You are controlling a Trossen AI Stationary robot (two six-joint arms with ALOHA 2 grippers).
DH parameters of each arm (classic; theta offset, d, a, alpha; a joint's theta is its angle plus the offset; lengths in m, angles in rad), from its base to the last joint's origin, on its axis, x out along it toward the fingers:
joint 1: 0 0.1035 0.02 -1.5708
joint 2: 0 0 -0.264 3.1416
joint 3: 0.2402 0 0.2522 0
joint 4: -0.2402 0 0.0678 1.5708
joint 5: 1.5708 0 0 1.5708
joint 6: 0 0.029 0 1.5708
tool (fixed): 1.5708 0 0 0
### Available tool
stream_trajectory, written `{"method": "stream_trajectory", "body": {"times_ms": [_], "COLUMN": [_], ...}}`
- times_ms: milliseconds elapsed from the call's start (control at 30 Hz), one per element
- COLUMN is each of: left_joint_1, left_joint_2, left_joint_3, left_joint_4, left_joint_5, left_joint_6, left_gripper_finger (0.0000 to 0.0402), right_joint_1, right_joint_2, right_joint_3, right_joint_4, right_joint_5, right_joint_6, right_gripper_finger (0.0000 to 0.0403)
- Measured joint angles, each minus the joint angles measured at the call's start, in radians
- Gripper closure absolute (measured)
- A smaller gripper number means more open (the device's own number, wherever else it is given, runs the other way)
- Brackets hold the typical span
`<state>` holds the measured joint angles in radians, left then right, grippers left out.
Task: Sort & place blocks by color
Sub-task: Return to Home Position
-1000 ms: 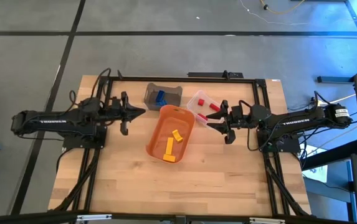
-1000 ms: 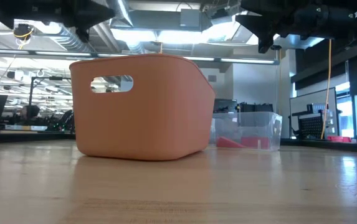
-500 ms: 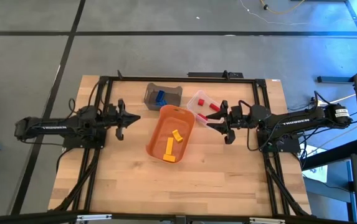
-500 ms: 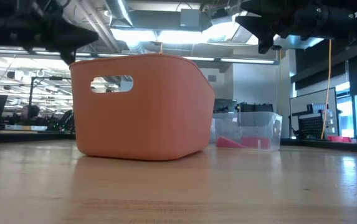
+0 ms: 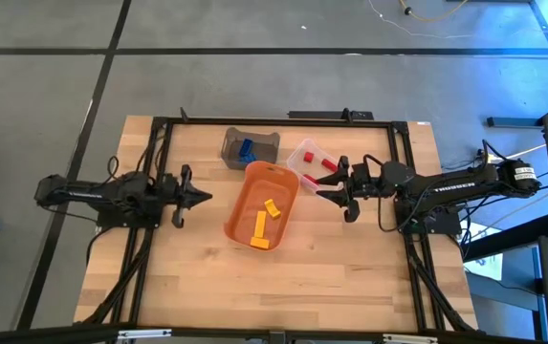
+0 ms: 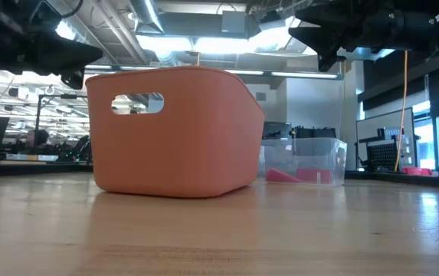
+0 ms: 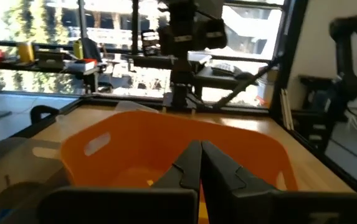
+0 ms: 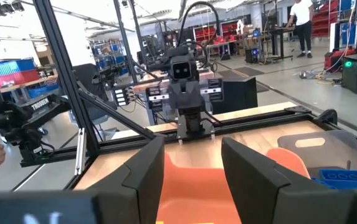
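Observation:
Three yellow blocks [image 5: 266, 218] lie on the floor of the orange tub [image 5: 261, 205] at mid-table. Blue blocks [image 5: 246, 149] sit in a grey bin [image 5: 251, 144] behind it, and red blocks [image 5: 321, 164] in a clear bin [image 5: 310, 159]. My left gripper [image 5: 204, 198] hovers shut, left of the tub and pointing at it; the left wrist view shows its fingers [image 7: 200, 171] closed in front of the tub [image 7: 166, 149]. My right gripper [image 5: 323, 191] hovers open, right of the tub and beside the clear bin, holding nothing [image 8: 194, 168].
The tub [image 6: 173, 130] stands tall in the low view, with the clear bin [image 6: 311, 161] to its right behind it. A black frame [image 5: 283, 119] runs along the table's far edge and sides. Bare wood lies toward the near edge [image 5: 274, 287].
My left gripper has moved a little toward the near edge, and has come lower, staying shut. My right gripper and all the bins and blocks have kept still.

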<state>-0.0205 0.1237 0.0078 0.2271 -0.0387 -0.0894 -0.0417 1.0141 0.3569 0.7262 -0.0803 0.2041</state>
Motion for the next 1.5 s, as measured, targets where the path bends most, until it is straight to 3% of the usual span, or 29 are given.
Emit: {"method": "stream_trajectory", "body": {"times_ms": [133, 267, 1067, 1200, 1367, 1500], "left_joint_1": [-0.038, -0.038, -0.038, -0.038, -0.038, -0.038], "left_joint_2": [-0.070, -0.121, -0.119, -0.119, -0.119, -0.119], "left_joint_3": [0.000, 0.000, 0.002, 0.002, 0.002, 0.002], "left_joint_4": [-0.051, -0.209, -0.209, -0.209, -0.210, -0.210], "left_joint_5": [0.001, -0.003, -0.027, -0.027, -0.027, -0.027], "left_joint_6": [0.049, 0.016, 0.029, 0.029, 0.029, 0.030], "left_gripper_finger": [0.0401, 0.0401, 0.0382, 0.0378, 0.0381, 0.0390], "right_joint_1": [0.000, 0.000, 0.000, 0.000, -0.001, -0.017], "right_joint_2": [0.000, 0.000, -0.015, -0.089, -0.276, -0.483], "right_joint_3": [0.000, 0.000, 0.000, -0.001, -0.076, -0.149], "right_joint_4": [0.000, -0.004, -0.001, -0.050, -0.156, -0.204], "right_joint_5": [0.000, 0.000, 0.038, 0.047, 0.088, 0.089], "right_joint_6": [0.001, 0.014, 0.026, 0.021, -0.007, -0.006], "right_gripper_finger": [0.0240, 0.0240, 0.0241, 0.0279, 0.0388, 0.0396]}}
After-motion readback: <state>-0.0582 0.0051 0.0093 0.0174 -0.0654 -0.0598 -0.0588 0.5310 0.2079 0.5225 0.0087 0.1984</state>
